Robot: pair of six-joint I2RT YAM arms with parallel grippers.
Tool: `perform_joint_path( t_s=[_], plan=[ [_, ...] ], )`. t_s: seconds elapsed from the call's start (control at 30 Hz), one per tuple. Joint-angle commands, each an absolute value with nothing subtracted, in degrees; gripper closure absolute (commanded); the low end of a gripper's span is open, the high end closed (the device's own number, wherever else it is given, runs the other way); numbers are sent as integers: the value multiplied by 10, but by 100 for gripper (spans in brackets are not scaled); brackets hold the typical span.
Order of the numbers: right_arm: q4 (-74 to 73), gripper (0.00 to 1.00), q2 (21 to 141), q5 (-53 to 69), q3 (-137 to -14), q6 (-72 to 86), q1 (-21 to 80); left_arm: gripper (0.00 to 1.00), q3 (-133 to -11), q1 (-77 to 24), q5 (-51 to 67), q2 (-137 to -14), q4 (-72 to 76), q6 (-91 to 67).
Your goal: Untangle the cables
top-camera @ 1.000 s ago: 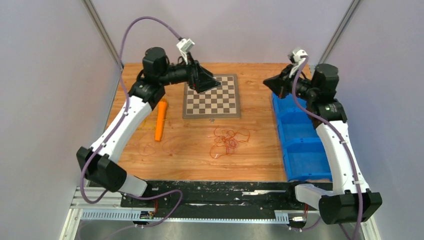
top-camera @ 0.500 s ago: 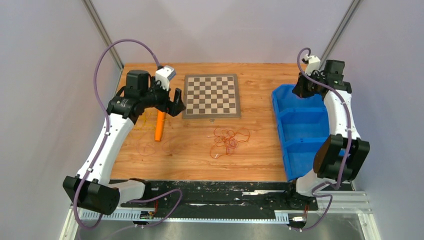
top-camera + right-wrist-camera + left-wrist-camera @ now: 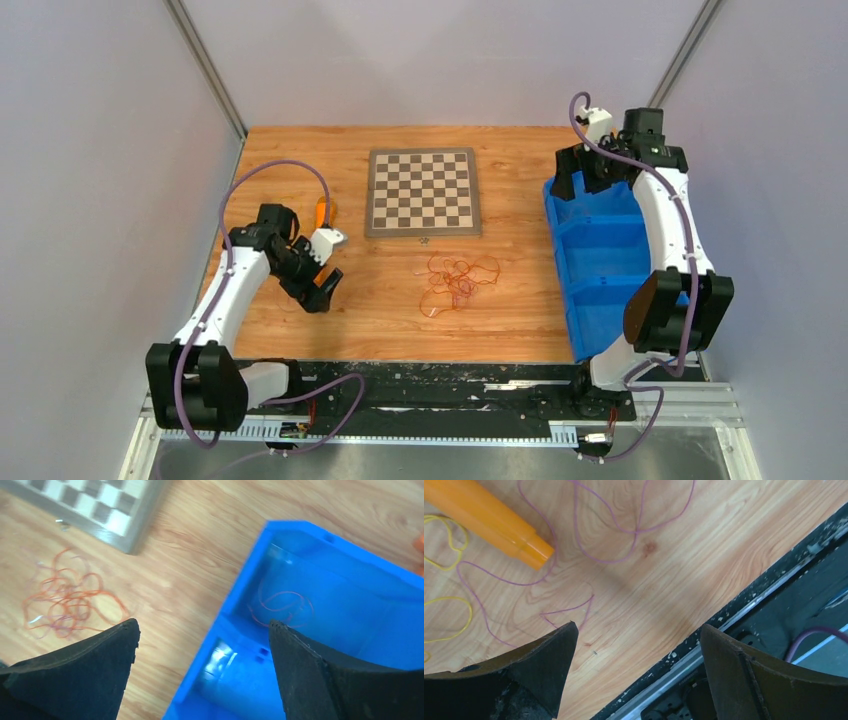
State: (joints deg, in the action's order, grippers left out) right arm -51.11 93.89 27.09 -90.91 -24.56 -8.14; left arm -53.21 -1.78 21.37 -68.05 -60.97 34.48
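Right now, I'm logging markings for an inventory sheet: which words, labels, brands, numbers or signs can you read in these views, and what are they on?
No text can be read in any view.
The chessboard shows only plain squares, with no letters or numbers along its border.
The blue bin and the orange cylinder carry no visible print.

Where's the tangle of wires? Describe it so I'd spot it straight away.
On the wooden table, seen from above, look just below the chessboard. There lies a heap of reddish-orange cables, thin loose loops, unlike the solid orange cylinder at left or the blue bin at right.
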Motion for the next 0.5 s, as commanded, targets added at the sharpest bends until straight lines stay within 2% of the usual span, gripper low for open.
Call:
perform_joint_path(
  t_s=[0.0, 0.17, 0.47],
  plan=[
    [-544, 0, 874, 327, -916, -239, -40, 0, -512, -30, 201, -683, -561, 438],
    [-551, 0, 849, 375, -908, -224, -21, 0, -504, -81, 160, -761, -494, 404],
    [-552, 0, 843, 380, -910, -215, -21, 4, -482, -150, 132, -829, -383, 354]
  ],
)
